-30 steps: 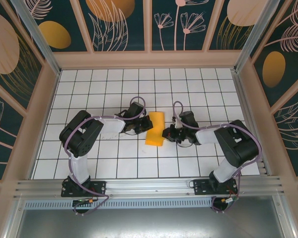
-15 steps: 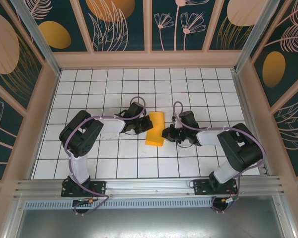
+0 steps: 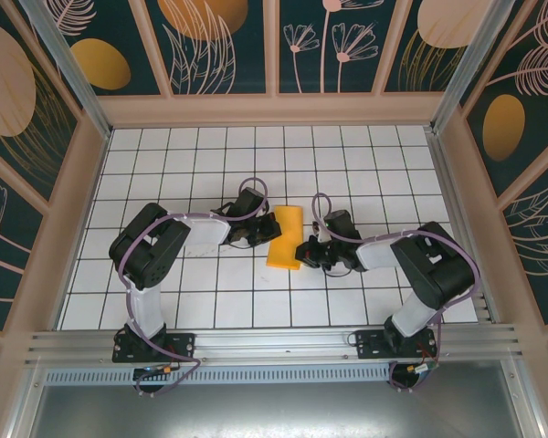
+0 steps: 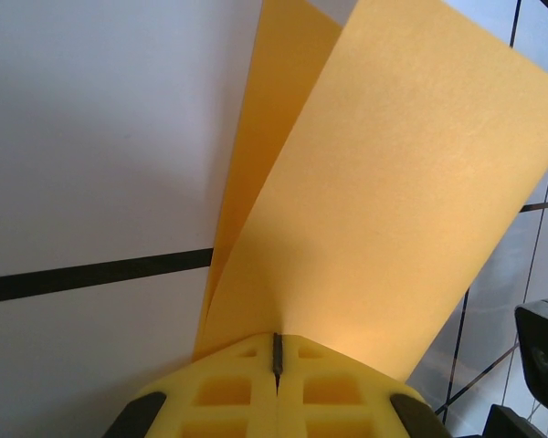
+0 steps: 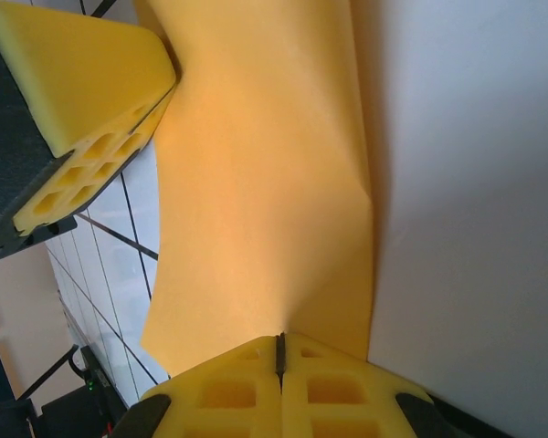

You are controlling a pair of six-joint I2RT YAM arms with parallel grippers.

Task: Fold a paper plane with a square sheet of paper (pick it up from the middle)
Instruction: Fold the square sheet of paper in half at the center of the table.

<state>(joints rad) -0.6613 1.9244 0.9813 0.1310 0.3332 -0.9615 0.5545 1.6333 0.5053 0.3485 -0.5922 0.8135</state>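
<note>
square sheet of paper [image 4: 384, 201] cropped at top in both wrist views, lower layer largely covered, left gripper [image 4: 277, 354] cropped below

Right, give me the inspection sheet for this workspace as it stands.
Surface: table, white tiles with black grid lines.
Job's things: square sheet of paper, orange-yellow, doubled over into two layers, between the arms.
Clutter: nothing seen.
End effectors: left end effector and right end effector both shut on the sheet, from opposite sides.
Cables: purple cables loop along both arms.
Surroundings: dark leafy wall panels; metal rail at the near edge.
</note>
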